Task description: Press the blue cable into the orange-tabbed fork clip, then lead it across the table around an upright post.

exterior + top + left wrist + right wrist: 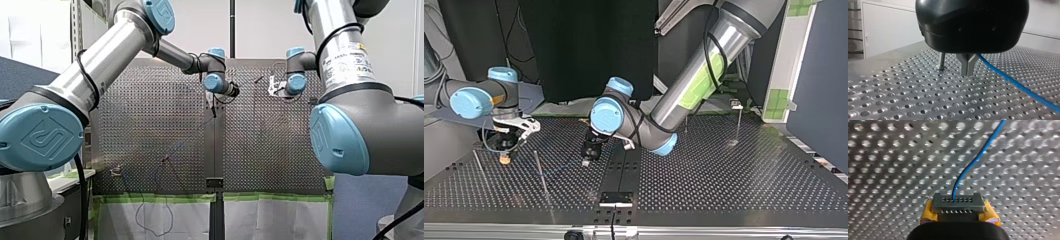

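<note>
Yellow-padded right end effector [958,200] clenches the thin blue cable [973,161]; my left end effector [967,71] pinches it too, just beside a slim upright metal post [941,61]. I fear tension between both grips could slip it free.

Front, top opposed across table [150,125]; wrists close.

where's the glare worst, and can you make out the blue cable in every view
Right wrist view: worst, with bright glints around the table's holes, yet the blue cable stands out. Left wrist view: soft sheen on the table, cable plain beside my left tool. Top view: table dark, cable only a faint line. Front view: dull reflections, cable hardly traceable.
</note>
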You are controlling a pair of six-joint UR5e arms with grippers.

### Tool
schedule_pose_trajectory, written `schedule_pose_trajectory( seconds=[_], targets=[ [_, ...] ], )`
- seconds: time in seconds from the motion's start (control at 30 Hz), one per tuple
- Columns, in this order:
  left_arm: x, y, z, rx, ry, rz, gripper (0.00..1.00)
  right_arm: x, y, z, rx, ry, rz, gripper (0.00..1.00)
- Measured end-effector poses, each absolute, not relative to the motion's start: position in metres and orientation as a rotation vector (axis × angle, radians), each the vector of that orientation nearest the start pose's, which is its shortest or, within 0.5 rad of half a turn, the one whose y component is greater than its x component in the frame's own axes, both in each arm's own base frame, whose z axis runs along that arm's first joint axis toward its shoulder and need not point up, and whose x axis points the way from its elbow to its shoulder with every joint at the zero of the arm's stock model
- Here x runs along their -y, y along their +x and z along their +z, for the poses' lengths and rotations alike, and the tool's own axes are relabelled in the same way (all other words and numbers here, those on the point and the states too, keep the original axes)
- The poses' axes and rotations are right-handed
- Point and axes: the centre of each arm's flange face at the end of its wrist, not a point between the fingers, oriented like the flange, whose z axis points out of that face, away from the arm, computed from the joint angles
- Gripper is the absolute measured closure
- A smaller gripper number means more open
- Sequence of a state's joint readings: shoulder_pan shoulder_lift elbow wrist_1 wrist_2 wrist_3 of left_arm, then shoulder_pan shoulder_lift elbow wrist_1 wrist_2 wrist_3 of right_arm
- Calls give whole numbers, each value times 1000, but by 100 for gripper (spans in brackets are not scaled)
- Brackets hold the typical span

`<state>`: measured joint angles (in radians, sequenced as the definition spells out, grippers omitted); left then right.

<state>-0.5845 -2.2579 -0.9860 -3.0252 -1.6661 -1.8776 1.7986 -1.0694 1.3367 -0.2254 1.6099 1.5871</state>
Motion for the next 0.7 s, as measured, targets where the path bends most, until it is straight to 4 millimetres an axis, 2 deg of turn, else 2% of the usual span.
schedule_pose_trajectory(
  seconds=[0.03, 0.07, 0.1, 0.17, 0.2, 0.27, 0.3, 0.37, 0.7],
  targets=[
    [523, 566, 353, -1585, 144, -626, 100, 631, 279, 324, 1158, 1380, 1331, 100],
    [523, 566, 352, -1586, 143, -625, 90, 631, 279, 320, 1163, 1385, 1327, 100],
    [522, 566, 351, -1587, 141, -622, 90, 631, 279, 314, 1168, 1392, 1321, 100],
    [521, 566, 349, -1590, 137, -608, 73, 630, 279, 303, 1178, 1404, 1312, 100],
    [520, 566, 348, -1591, 135, -601, 73, 629, 279, 297, 1184, 1411, 1305, 100],
    [518, 567, 345, -1596, 128, -584, 41, 629, 279, 291, 1189, 1419, 1300, 100],
    [516, 568, 343, -1599, 126, -578, 41, 628, 280, 289, 1191, 1421, 1299, 100],
    [514, 568, 339, -1605, 122, -567, 0, 628, 281, 286, 1192, 1425, 1298, 100],
    [515, 567, 335, -1603, 130, -571, 0, 626, 282, 279, 1192, 1430, 1298, 100]
  ],
)
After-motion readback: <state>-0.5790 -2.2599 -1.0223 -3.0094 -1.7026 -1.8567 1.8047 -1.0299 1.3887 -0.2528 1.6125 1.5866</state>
